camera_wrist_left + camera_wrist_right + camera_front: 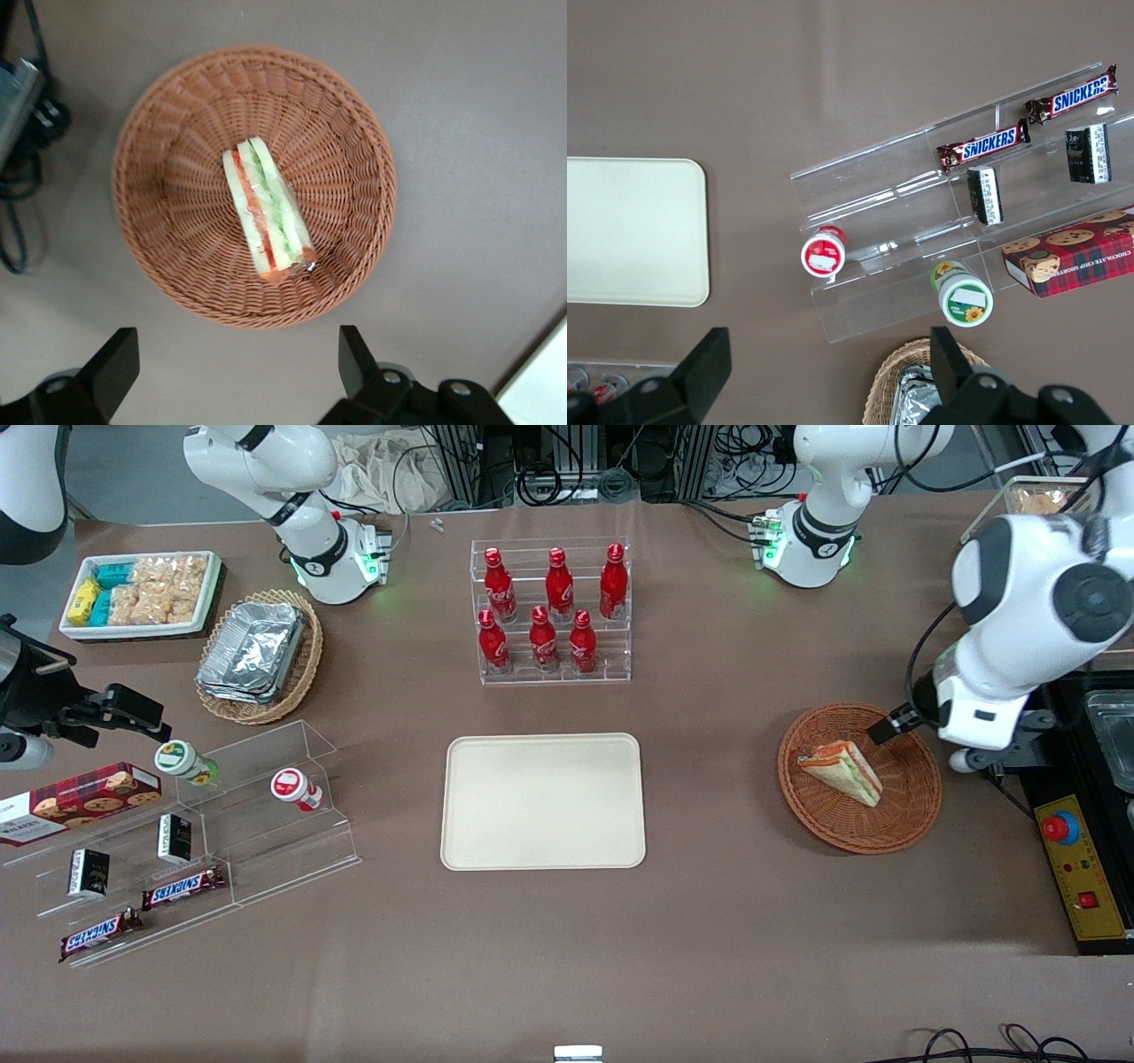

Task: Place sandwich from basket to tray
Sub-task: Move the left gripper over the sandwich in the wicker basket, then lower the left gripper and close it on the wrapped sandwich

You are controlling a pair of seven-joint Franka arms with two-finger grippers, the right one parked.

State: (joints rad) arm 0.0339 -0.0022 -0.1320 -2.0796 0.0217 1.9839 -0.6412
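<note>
Front view: the sandwich (842, 771) is lying in the basket (912, 815), which is sitting at 3 o'clock from the tray (542, 801). The gripper (889, 726) is hanging over the basket's rim at about 1 o'clock.

Left wrist view: the gripper (237, 363) is hovering above the basket (177, 257), fingers (113, 363) spread wide and gripping nothing. The sandwich (267, 212) is resting near the basket's middle.

Right wrist view: the tray (633, 232) is sitting bare.
</note>
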